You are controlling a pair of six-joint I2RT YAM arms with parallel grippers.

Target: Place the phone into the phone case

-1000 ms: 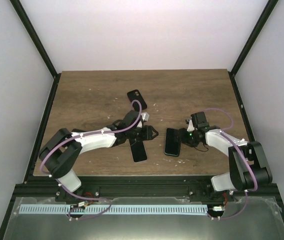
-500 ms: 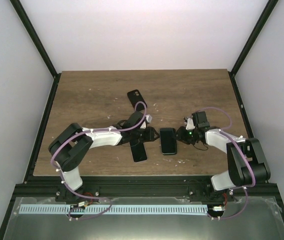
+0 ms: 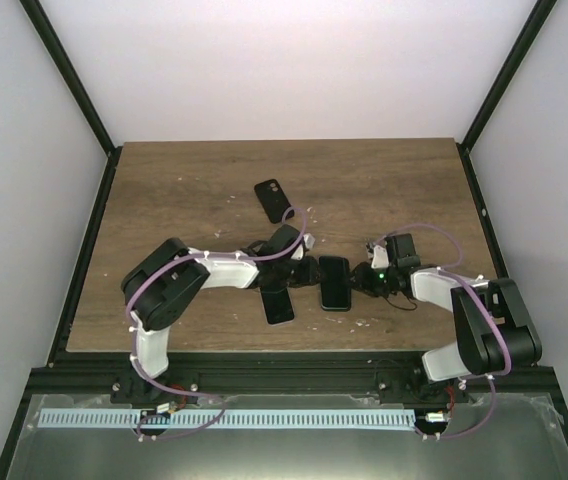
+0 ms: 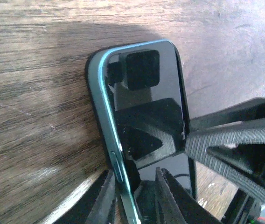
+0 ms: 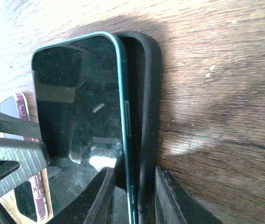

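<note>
Brown wood-grain table [image 3: 184,190] fills the floor of a white-walled booth [image 3: 284,70], with black frame posts [image 3: 69,75] slanting up at the back corners and a grey trough [image 3: 84,440] along the near edge behind the arm bases. Pale flecks [image 3: 359,322] dot the boards.

Near the middle of the near half lies the phone [image 3: 335,283], long axis running away from the arms, between the two grippers. Up close it shows a glossy black screen and a teal edge. It rests tilted over the phone case [image 5: 144,93], a matte black shell whose rim stands out along one long side.

The left gripper [image 3: 307,272] meets the phone from the left, fingers [image 4: 105,198] drawn close together over the teal edge. The right gripper [image 3: 357,281] comes from the other side, its fingers [image 5: 164,198] narrowly apart and pinching phone edge and case rim together.

Just left of the phone, under the left wrist, lies a second dark slab [image 3: 278,305]. A black cover [image 3: 271,200] with a corner cutout sits farther back, well apart
</note>
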